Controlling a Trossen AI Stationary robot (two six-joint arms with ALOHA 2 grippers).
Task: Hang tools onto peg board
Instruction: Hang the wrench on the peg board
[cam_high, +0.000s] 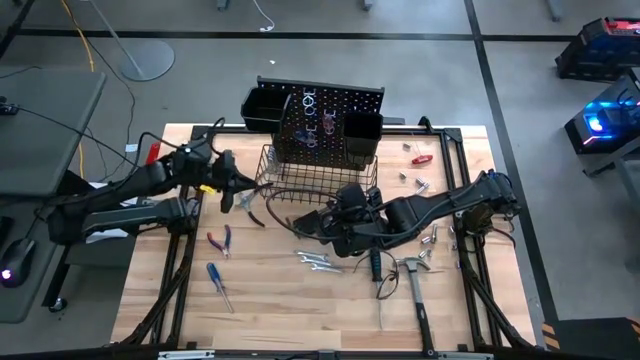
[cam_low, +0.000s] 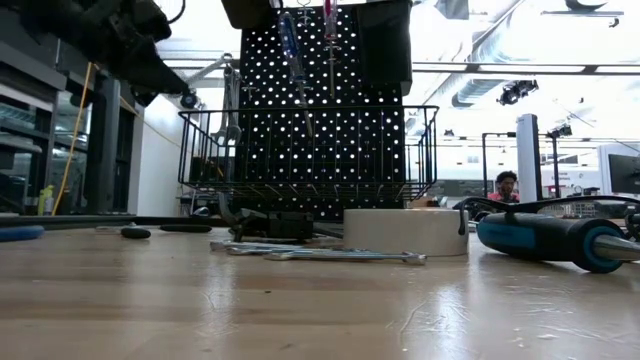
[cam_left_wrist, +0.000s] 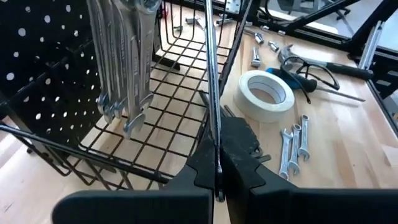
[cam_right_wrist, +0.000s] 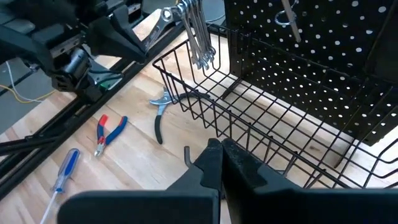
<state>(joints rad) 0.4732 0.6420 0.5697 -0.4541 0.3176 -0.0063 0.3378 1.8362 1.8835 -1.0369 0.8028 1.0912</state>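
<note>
Peg board (cam_high: 325, 120): upright black perforated panel, upper centre of the high view, with two black bins and a wire basket (cam_high: 320, 175) below; silver wrenches (cam_left_wrist: 121, 68) hang in a cluster at its left edge; white tape roll (cam_left_wrist: 266, 93), flat wrenches (cam_high: 315, 260) and claw hammer (cam_high: 415, 285) lie lower centre; blue-handled screwdriver (cam_high: 218, 282) and red-handled pliers (cam_high: 220, 240) lie lower left.

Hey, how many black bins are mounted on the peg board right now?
2. In the high view, the left bin sits at the left end of the peg board. The right bin sits toward its right end, above the wire basket. None appears hidden.
</note>
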